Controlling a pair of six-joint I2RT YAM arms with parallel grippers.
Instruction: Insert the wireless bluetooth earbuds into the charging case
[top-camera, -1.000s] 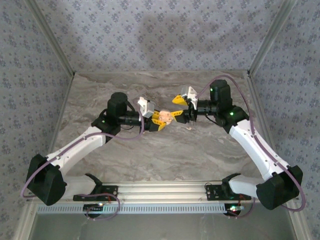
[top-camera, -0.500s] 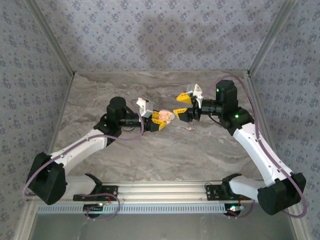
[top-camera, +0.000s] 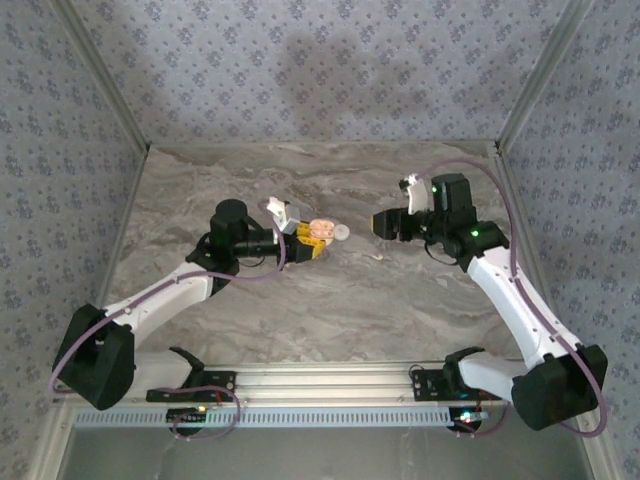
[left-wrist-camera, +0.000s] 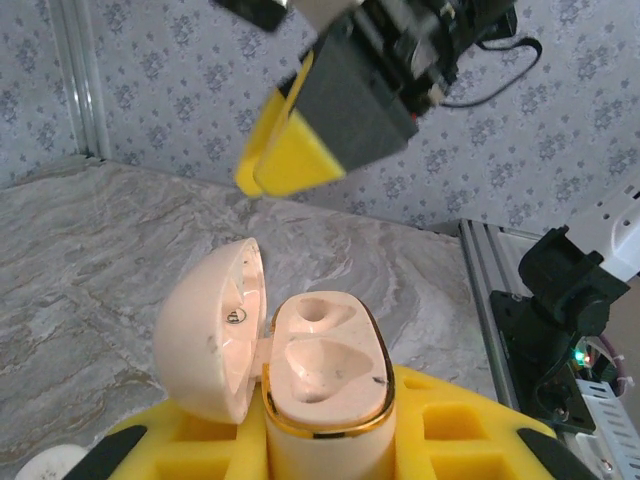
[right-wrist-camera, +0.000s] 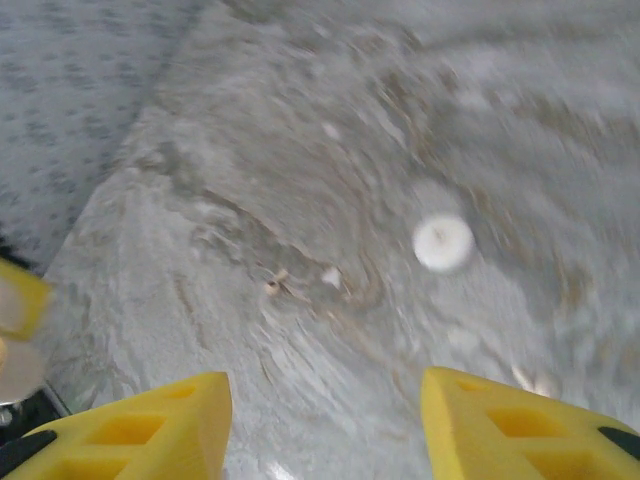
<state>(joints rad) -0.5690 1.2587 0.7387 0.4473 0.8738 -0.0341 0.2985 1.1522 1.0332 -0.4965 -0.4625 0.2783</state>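
The tan charging case stands upright between the yellow fingers of my left gripper, which is shut on it. Its lid hangs open to the left and both hollows are empty. From above, the case is held over the middle of the table. My right gripper hovers a short way to its right, apart from it. In the right wrist view this gripper is open with nothing between its fingers. Below it, two tiny pale earbuds lie on the marble, blurred.
A round white spot lies on the marble table to the right of the earbuds. Patterned walls enclose the table on three sides. An aluminium rail with the arm bases runs along the near edge.
My right gripper has drawn back to the right, away from the case, and turned toward the table. My left gripper has shifted slightly with the case still in it.
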